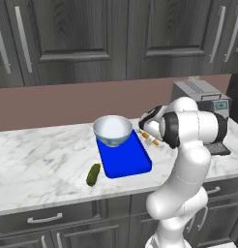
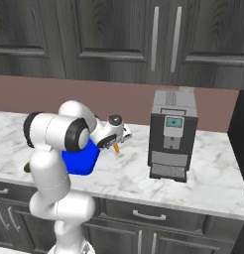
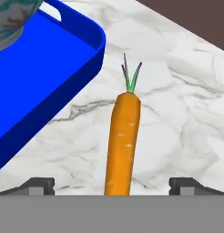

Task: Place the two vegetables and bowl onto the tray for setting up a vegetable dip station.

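Near the front edge of the marble bench (image 1: pixel 38 160), the cucumber (image 1: pixel 94 174) is lying on bare stone, just off the front left corner of the tray (image 1: pixel 126 162) and apart from it. The tray is lying flat with its long sides running from front to back, and its front half is bare blue. On the tray's back half the bowl (image 1: pixel 112 130) is sitting upright, its whitish inside facing up and its rim reaching past the tray's back edge.

Beside the tray's right long edge the carrot (image 3: pixel 123 144) is lying on the stone, near the tray but not touching it, its green tip pointing away from the hand. The gripper (image 3: pixel 111 184) is hovering low over the carrot with its jaws spread wide, one fingertip (image 3: pixel 38 185) on each side of the orange body and neither touching it.

Toward the right end of the bench, a grey coffee machine (image 2: pixel 171 134) is standing close to the back wall, well apart from the tray.
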